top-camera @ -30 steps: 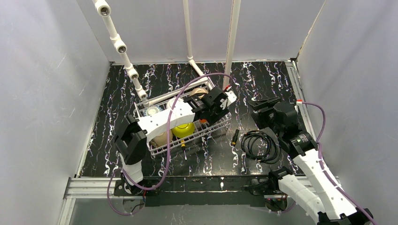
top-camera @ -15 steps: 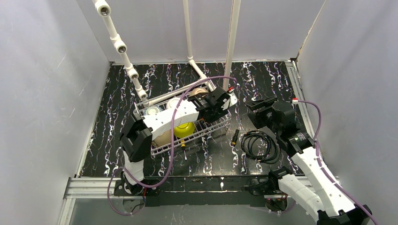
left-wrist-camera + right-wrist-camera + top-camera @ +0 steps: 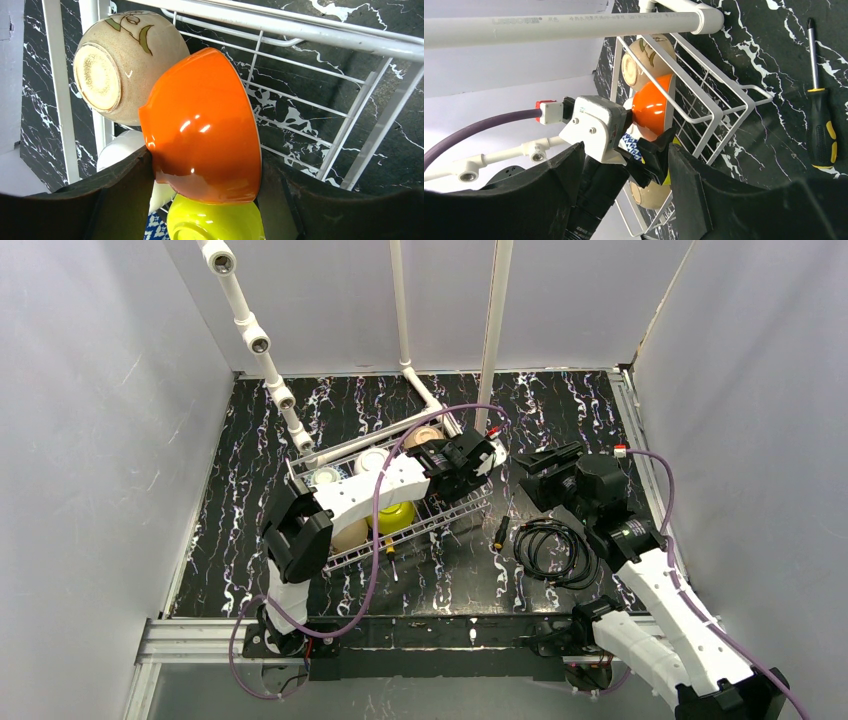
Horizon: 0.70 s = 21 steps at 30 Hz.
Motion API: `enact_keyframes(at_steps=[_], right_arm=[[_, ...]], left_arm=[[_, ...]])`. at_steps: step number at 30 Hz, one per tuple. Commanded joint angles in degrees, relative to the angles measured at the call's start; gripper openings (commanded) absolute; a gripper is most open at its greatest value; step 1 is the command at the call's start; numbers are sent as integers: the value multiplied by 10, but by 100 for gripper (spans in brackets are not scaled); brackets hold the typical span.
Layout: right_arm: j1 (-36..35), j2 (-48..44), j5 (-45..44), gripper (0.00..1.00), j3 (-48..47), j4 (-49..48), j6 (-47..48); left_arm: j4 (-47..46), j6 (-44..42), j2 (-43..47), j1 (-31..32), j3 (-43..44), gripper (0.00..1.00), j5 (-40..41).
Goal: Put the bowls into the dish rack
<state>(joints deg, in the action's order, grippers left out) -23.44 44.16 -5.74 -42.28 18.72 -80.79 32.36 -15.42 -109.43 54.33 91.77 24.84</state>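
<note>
The white wire dish rack (image 3: 404,537) sits at mid-table. My left gripper (image 3: 205,165) is shut on the orange bowl (image 3: 205,120), held on its side over the rack's far right end (image 3: 300,35). A tan bowl with a leaf pattern (image 3: 120,70) leans just behind the orange one. Under it lie the yellow-green bowl (image 3: 215,222) and a white bowl (image 3: 122,150). From above, the left gripper (image 3: 478,455) hides the orange bowl. Another tan bowl (image 3: 348,535) and a blue-white bowl (image 3: 325,478) lie in the rack. My right gripper (image 3: 535,465) hovers open and empty to the right of the rack.
White PVC pipes (image 3: 405,310) rise behind the rack, and one (image 3: 574,25) crosses the right wrist view. A coiled black cable (image 3: 555,550) and a yellow-black screwdriver (image 3: 821,125) lie right of the rack. A second screwdriver (image 3: 390,555) rests at its front edge.
My left gripper has kept the orange bowl in almost the same place, near the rack's far right corner. The right gripper has moved left, closer to the rack.
</note>
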Motion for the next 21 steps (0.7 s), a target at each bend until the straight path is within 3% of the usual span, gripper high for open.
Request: enact_keyframes(at_steps=[1,21], right_arm=[[-2,2,11,70,0,-34,4],[-1,-12,-2,71,2,-29,3]], left_arm=[[28,4,18,-4,-2,62,-26],[41,-5,59,-3,-5,92,-103]])
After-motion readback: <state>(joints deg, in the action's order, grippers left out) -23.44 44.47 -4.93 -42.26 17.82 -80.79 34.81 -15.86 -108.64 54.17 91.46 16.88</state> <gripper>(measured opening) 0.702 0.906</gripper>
